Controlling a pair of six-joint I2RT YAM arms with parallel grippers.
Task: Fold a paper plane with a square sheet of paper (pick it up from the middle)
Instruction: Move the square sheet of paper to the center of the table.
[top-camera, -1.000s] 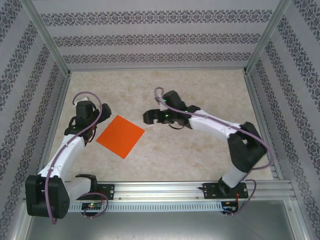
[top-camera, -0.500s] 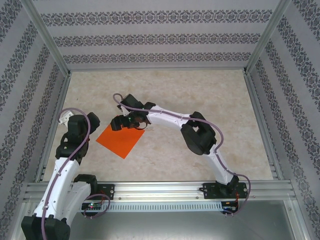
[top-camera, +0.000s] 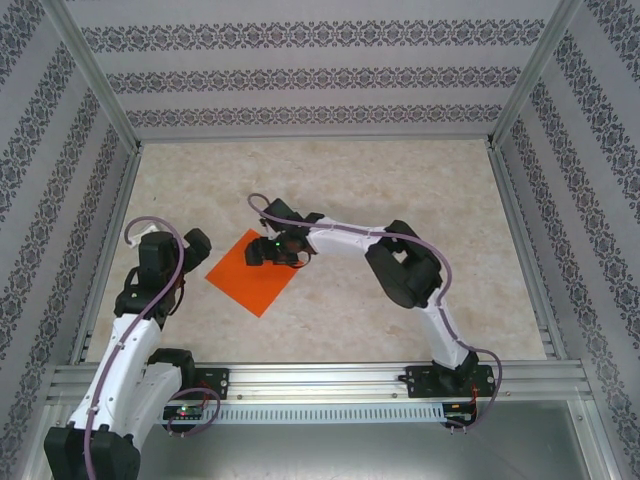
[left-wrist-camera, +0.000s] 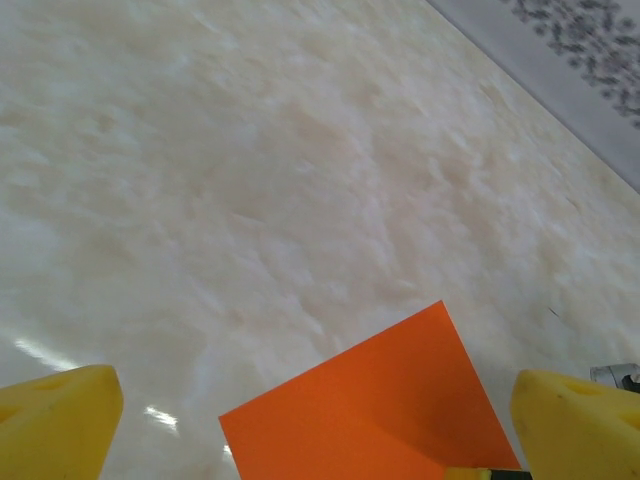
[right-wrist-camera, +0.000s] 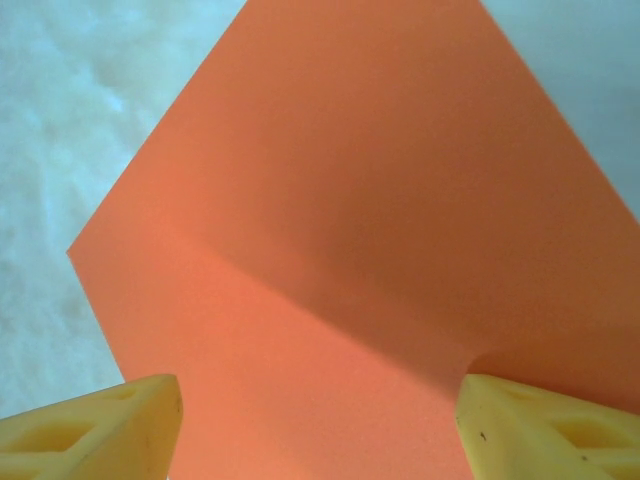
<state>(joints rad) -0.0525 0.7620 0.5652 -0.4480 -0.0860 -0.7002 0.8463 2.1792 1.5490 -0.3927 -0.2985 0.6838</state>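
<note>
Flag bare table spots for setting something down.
Free: far strip between back wall and right arm; right side between that arm and right wall. Crowded: centre-left, right jaws over the square sheet of paper, left arm beside.

We stretch our right arm far to the left, the right gripper (top-camera: 266, 254) pointed down with its fingers spread apart. Our left arm sits bent, left gripper (top-camera: 189, 243) wide open.
</note>
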